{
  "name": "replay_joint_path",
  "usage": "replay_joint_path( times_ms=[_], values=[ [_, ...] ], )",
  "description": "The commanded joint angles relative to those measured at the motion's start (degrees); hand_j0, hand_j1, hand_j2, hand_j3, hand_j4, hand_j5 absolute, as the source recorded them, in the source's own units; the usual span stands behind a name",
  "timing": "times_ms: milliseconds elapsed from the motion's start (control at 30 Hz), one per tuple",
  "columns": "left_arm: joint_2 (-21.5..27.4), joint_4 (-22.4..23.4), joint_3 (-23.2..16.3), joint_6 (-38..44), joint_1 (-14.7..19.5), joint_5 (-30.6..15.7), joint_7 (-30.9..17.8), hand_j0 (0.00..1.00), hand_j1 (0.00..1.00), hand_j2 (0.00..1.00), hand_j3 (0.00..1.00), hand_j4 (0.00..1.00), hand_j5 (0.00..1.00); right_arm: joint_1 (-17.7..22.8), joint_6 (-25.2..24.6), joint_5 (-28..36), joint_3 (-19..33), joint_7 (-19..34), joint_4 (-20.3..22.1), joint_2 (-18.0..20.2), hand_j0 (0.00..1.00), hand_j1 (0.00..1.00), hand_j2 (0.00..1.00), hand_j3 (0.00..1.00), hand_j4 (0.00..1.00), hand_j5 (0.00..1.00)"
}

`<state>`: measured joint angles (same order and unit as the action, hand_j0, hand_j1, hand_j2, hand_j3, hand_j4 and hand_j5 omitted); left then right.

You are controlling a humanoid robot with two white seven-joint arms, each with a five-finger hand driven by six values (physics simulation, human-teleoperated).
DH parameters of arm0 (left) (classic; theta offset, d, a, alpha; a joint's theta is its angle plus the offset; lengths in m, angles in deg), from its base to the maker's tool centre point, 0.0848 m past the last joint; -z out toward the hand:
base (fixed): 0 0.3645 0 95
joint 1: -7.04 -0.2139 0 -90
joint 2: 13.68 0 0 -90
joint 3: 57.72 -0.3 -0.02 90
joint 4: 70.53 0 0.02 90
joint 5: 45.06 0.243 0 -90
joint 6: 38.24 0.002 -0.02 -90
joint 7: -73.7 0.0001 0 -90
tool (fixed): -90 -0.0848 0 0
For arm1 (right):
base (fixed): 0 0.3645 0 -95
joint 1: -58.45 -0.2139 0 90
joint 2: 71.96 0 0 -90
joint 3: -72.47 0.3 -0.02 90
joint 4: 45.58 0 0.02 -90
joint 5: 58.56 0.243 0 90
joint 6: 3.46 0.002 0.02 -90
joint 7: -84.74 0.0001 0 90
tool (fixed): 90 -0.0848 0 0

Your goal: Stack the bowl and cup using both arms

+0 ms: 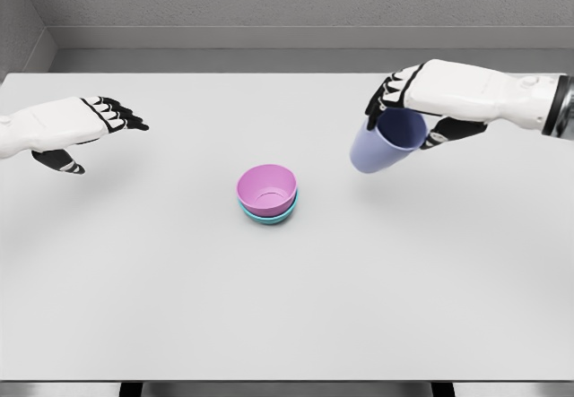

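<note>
Clearly the cup (387,142) is light, rigid plastic, likely slick, so a wrap near its rim suits it; the right hand (421,101) holds it so, fingers curled around it, tilted, above the surface (134,307). Below-left of those fingers sits the pink bowl (266,189) nested in a teal bowl (269,217). The left hand (76,128) hovers, fingers spread, empty.

A pink bowl (266,189) sits upright near the middle of the table (287,307), nested inside a teal bowl (272,217) of which only the lower rim shows beneath it. Up and to the right of the pink bowl, well apart from it, I hold a pale blue-violet cup (387,142) in my right hand (421,101), lifted off the table and tilted so its open mouth faces up and to the right.
</note>
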<state>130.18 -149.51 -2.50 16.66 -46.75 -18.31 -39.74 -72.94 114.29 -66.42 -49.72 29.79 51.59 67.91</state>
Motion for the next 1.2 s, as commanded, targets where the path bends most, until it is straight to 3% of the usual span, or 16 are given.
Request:
replay_joint_path(
  times_ms=[0, 1167],
  values=[
    [0.1, 0.0, 0.1, 0.1, 0.0, -0.3, 0.0, 1.00, 1.00, 1.00, 1.00, 1.00, 1.00, 0.0, -0.2, 0.3, 0.0, 0.0, 0.1, -0.7, 0.57, 0.57, 0.57, 0.57, 0.57, 0.57],
    [0.1, -0.1, 0.0, 0.1, 0.0, -0.3, 0.0, 1.00, 1.00, 1.00, 1.00, 1.00, 1.00, -2.7, -0.2, 0.2, -2.3, 0.0, 0.0, -7.5, 0.57, 0.57, 0.57, 0.57, 0.57, 0.57]
  ],
)
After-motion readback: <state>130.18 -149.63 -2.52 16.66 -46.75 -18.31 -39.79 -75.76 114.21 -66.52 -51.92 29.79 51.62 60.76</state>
